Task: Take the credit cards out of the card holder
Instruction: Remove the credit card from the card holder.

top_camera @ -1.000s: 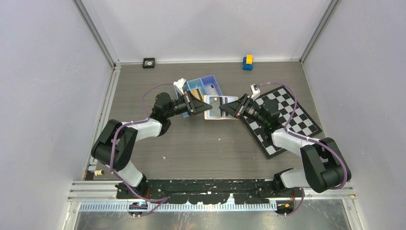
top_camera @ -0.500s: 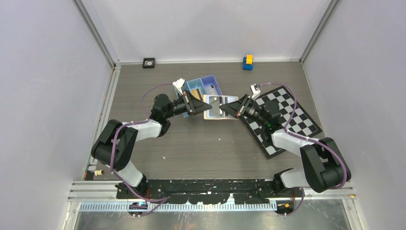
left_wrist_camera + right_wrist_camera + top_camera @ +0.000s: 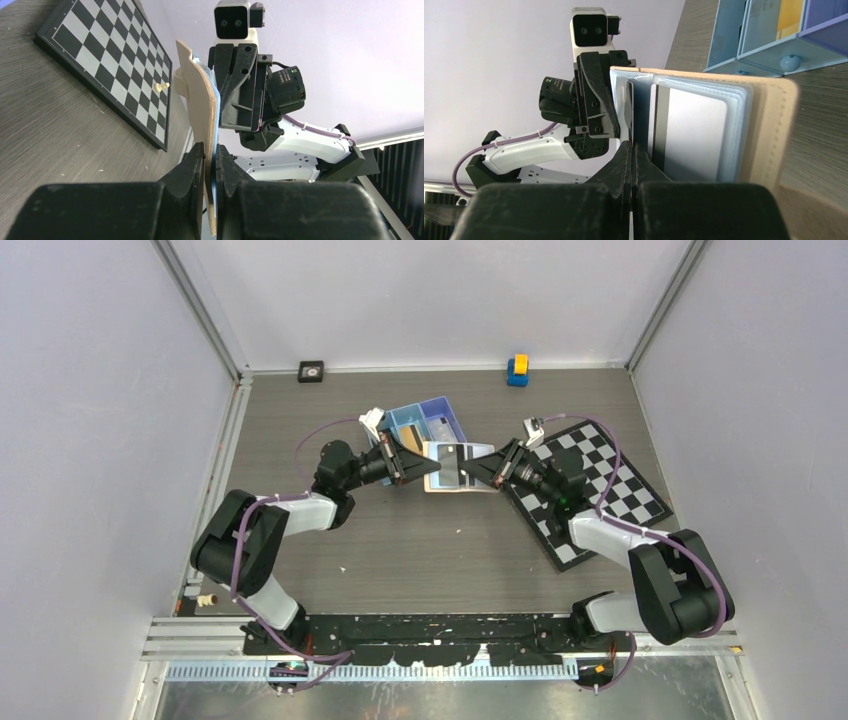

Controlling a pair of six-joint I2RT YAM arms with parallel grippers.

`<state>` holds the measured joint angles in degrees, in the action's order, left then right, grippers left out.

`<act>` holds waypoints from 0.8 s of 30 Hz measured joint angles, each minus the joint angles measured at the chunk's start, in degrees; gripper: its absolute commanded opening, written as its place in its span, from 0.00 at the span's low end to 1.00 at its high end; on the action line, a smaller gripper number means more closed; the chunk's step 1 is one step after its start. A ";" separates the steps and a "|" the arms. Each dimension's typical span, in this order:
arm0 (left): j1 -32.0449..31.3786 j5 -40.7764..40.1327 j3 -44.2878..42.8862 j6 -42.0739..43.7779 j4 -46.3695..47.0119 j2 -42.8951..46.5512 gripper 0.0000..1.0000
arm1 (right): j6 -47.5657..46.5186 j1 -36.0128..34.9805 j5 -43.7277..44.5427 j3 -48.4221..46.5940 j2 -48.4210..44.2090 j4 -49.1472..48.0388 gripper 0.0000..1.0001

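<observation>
I have the card holder (image 3: pixel 458 466) lifted off the counter (image 3: pixel 400 540), strung between my two claws. My left claw (image 3: pixel 210 152) is clamped on one end of it, with the tan cover and the pale blue sleeves pinched together between the fingers. From there the holder stands straight out ahead of that claw, edge-on, towards my other arm.

My right claw (image 3: pixel 631 150) is closed tight at the opposite end, with a thin edge running into its fingertips. I cannot tell whether that edge is a card or only a plastic sleeve.

Just to the side of those fingertips, a pale card (image 3: pixel 691 135) with a grey stripe sits in its sleeve. Its long axis runs across the way my right fingers point, towards the left claw. I judge the right claw to be the nearer one to that card. Any pull should go straight back along this line while the left claw anchors the holder.

The blue tray (image 3: pixel 729 40) lies on the counter close beyond the holder, on the card's side of my right claw.
</observation>
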<state>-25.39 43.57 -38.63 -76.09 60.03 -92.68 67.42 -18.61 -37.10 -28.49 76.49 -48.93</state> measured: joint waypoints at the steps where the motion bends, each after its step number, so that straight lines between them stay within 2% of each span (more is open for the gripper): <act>1: 0.11 0.00 0.13 -0.02 0.17 0.00 0.07 | 0.00 0.17 0.02 0.00 0.00 0.15 0.00; 4: 1.33 -0.33 0.74 -0.07 0.68 0.00 0.08 | 0.00 1.68 0.59 0.04 -0.02 0.57 0.00; 7: 2.32 -0.50 0.85 -0.15 1.05 0.00 0.00 | 0.00 2.80 1.68 0.22 -0.04 0.98 0.00; 15: 2.49 -0.59 0.87 -0.17 1.70 0.00 0.00 | -0.07 3.08 2.19 0.22 -0.15 1.11 0.00; 24: 2.49 -0.74 0.85 1.73 -1.25 0.28 0.00 | -2.86 3.08 3.67 0.24 -3.65 5.51 0.01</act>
<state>-22.90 42.83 -37.78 -74.37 58.78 -92.40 64.55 -15.53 -33.43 -28.25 72.84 -43.42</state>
